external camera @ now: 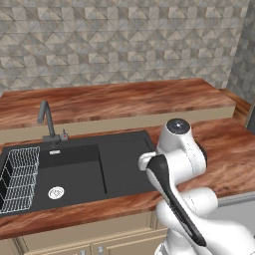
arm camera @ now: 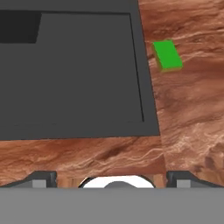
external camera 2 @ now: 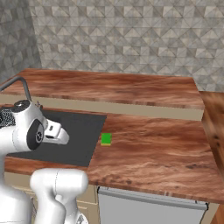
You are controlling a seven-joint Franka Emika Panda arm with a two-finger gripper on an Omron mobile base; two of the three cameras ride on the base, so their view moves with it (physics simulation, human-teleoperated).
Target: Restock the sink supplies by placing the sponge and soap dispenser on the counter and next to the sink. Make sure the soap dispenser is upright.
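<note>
A small green sponge lies flat on the reddish-brown counter, just right of the black sink's right rim. My gripper hovers open over the counter strip in front of the sink, nothing between its fingertips. The sponge sits ahead and to the right of it, well apart. In the base views the white arm folds over the sink's right end. The soap dispenser is out of view.
A dark gooseneck faucet stands behind the sink, and a wire rack stands at its left end. A raised wooden ledge runs along the tiled wall. A grey appliance front sits under the counter at the right.
</note>
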